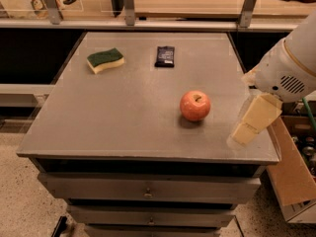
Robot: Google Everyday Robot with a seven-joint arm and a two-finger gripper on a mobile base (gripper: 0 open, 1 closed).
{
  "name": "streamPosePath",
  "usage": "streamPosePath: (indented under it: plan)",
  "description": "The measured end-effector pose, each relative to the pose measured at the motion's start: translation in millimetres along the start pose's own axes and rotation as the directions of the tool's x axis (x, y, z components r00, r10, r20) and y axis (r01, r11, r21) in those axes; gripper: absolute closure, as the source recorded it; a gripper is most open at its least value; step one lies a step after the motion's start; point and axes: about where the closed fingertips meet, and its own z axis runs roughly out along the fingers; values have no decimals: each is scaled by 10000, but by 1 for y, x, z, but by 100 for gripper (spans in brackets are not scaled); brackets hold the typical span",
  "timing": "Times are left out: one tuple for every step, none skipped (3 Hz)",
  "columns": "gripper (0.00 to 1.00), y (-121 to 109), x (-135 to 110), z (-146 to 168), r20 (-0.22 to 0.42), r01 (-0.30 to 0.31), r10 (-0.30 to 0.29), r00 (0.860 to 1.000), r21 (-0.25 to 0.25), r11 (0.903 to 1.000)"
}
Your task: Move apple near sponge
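The red-orange apple [195, 105] sits upright on the grey table top [118, 117], right of the middle. The sponge [105, 60], dark green over pale yellow, lies at the far left of the table, well apart from the apple. My gripper [247, 131] hangs from the white arm at the right, over the table's front right corner. It is a short way right of the apple, slightly nearer the front edge, and does not touch it. Nothing is held in it.
A flat black packet [165, 56] lies at the back middle, right of the sponge. Drawers [148, 191] run below the table top. An open cardboard box [296, 181] stands on the floor at the right. A shelf rail runs behind the table.
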Motion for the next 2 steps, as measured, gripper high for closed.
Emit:
streamPosePath:
  plan:
    - [0, 3, -9, 19, 443, -172, 167, 9989, 96, 9998]
    - [0, -3, -19, 35, 990, -295, 267, 9947, 264, 9992]
